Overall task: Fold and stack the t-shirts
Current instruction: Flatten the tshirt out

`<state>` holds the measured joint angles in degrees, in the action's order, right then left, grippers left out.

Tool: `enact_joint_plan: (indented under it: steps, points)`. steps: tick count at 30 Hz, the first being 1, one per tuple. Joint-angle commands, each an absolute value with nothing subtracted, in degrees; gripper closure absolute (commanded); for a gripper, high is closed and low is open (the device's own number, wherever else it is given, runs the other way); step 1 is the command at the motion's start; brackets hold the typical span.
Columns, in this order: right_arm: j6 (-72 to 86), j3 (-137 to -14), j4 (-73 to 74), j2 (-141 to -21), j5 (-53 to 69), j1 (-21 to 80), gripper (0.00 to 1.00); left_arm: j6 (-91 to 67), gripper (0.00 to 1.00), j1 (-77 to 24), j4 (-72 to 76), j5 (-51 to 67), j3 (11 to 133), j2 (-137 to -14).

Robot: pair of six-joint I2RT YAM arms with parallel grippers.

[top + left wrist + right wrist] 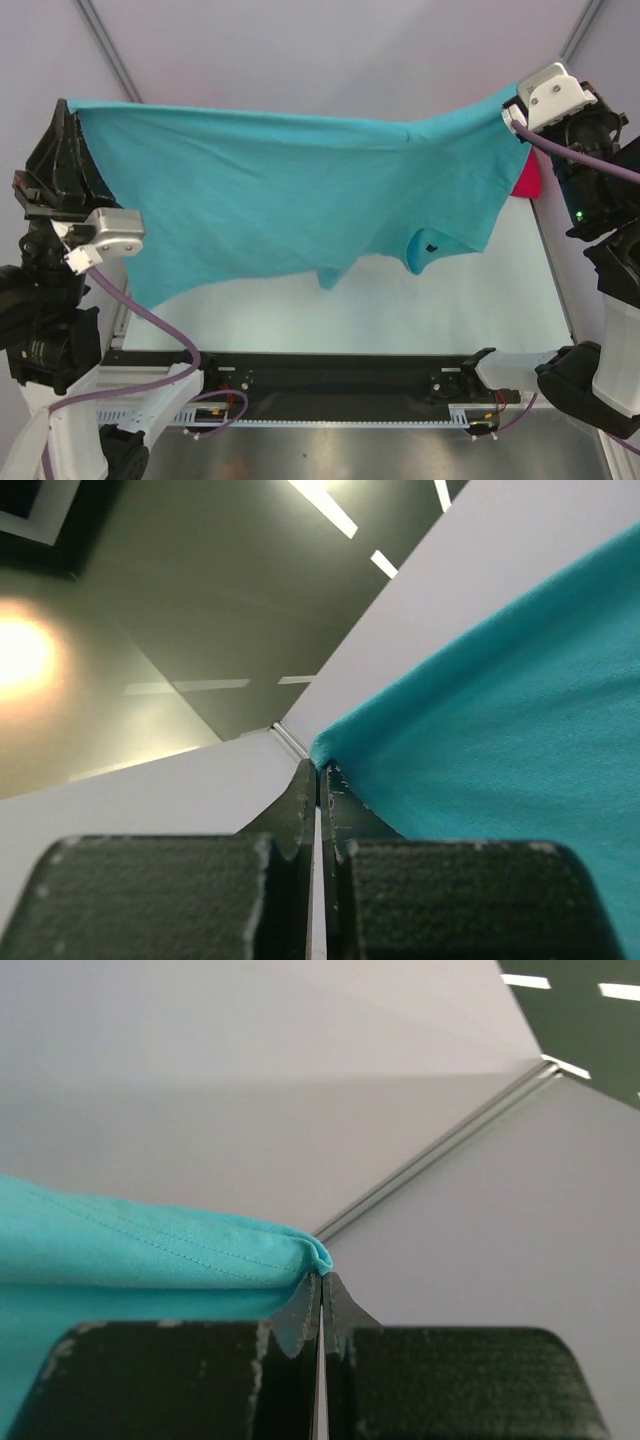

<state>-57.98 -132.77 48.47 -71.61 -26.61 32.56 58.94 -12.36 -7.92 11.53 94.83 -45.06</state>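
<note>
A turquoise t-shirt (290, 200) hangs spread out in the air above the table, stretched between both arms. My left gripper (68, 108) is shut on its left corner, high at the left side. In the left wrist view the cloth (500, 710) comes out of the shut fingertips (305, 785) and runs off to the right. My right gripper (516, 104) is shut on the right corner, high at the right. The right wrist view shows a hemmed fold (150, 1250) pinched at the tips. A pink t-shirt (527, 176) peeks out behind the turquoise one at the right.
The white table top (400, 300) lies below the hanging shirt. A black rail (340, 385) with the arm bases runs along the near edge. Pale walls with metal corner strips (105, 50) close the back.
</note>
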Motion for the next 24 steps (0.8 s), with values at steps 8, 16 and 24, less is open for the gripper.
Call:
enact_joint_plan:
  steps: [8, 16, 24]
  points:
    - [-55.0, -136.9, 58.7, -71.4, -29.1, 32.7, 1.0, 50.7, 1.0, -11.3, -27.0, 18.8, 103.4, -45.7]
    - [-44.3, -123.6, 66.2, -66.5, -22.0, 32.7, 1.0, 50.2, 0.99, -11.0, -37.8, 28.8, 94.1, -41.6]
    - [-46.2, -98.5, 47.5, -65.5, -14.8, 28.8, 1.0, 57.3, 1.0, -11.0, -35.3, 32.8, 77.2, -44.3]
